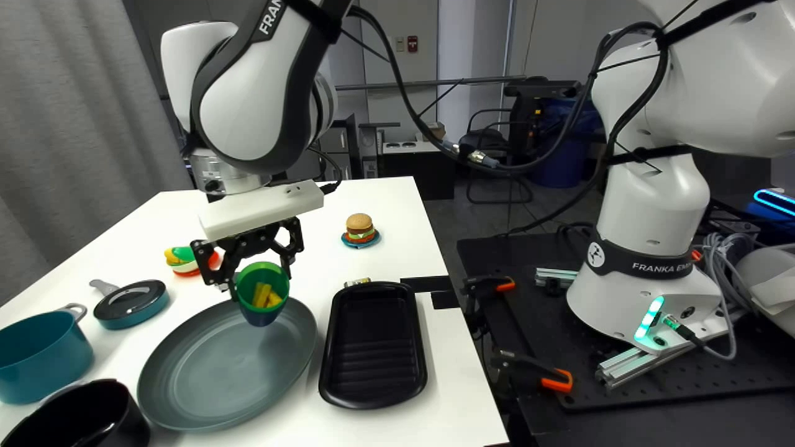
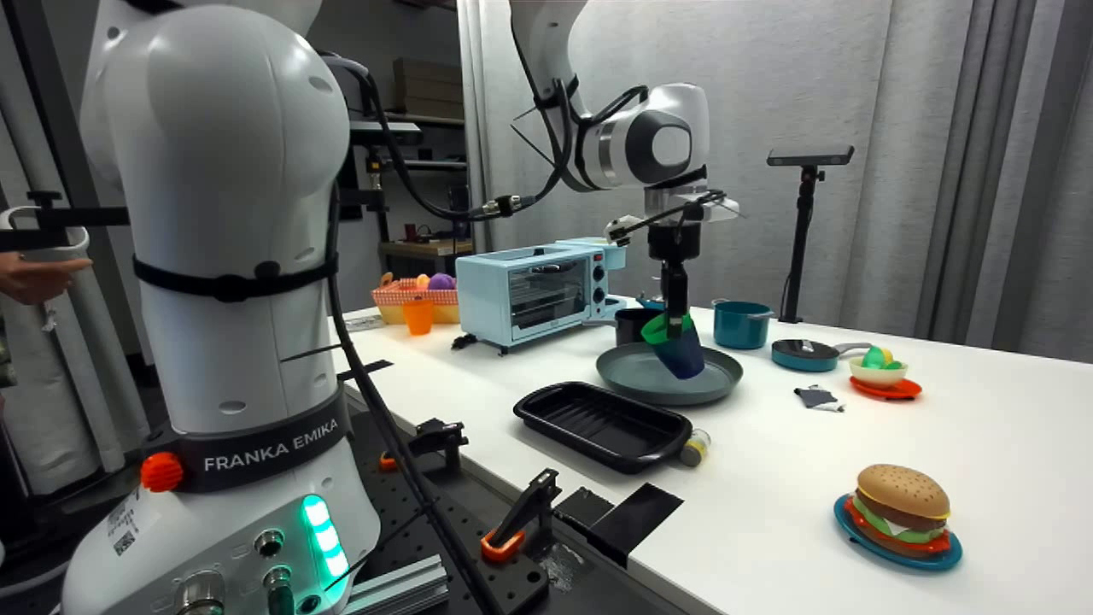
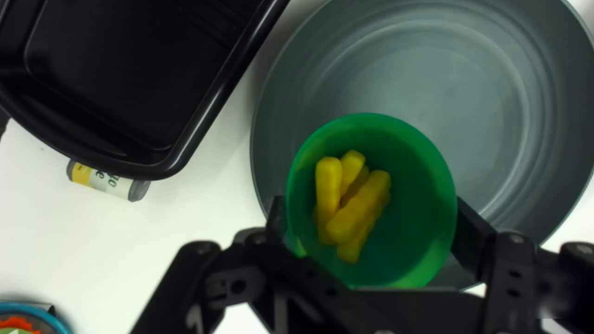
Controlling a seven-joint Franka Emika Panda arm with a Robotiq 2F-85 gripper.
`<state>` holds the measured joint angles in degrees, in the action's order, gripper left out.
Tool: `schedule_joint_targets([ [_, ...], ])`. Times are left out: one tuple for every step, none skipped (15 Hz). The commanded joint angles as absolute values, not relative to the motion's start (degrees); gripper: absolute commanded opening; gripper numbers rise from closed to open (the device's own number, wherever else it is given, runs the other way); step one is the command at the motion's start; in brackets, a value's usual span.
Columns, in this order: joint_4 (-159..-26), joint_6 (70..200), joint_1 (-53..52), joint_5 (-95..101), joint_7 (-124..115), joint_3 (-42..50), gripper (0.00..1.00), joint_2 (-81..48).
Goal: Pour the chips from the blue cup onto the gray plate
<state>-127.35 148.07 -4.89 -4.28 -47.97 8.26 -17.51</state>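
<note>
With gripper clamped around cup, tip toward plate centre, at one o'clock from gripper in wrist view, to pour chips.

Chips in tilted blue cup, plate beneath

Beyond the far edge of my white counter I see gray curtains; past a corner, a dark chair on gray floor.
</note>
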Motion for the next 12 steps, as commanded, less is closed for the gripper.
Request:
schedule_joint_targets([
  [-129.7,152.7,-6.7,0.2,-50.8,8.7,0.57,-16.5],
  [-130.1,153.8,-7.1,1.0,-51.1,8.8,0.57,-16.4],
  [-130.4,154.8,-7.4,1.7,-51.1,8.9,0.57,-16.4],
  [-131.0,156.2,-7.7,2.1,-51.2,8.9,0.57,-16.4],
  [-131.5,157.7,-8.1,2.6,-51.3,9.0,0.57,-16.3],
  [-132.2,159.7,-8.5,3.3,-51.3,9.2,0.57,-16.3],
  [-132.9,161.9,-9.0,3.9,-51.4,9.5,0.57,-16.3],
  [-133.6,164.4,-9.5,4.6,-51.3,9.9,0.57,-16.3],
  [-134.3,167.0,-10.1,5.4,-51.2,10.6,0.57,-16.4],
  [-135.0,169.8,-10.9,6.2,-51.1,11.4,0.57,-16.5],
  [-135.5,172.1,-11.6,6.6,-50.9,12.2,0.57,-16.6],
  [-136.1,174.7,-12.6,7.0,-50.6,13.4,0.57,-16.7],
])
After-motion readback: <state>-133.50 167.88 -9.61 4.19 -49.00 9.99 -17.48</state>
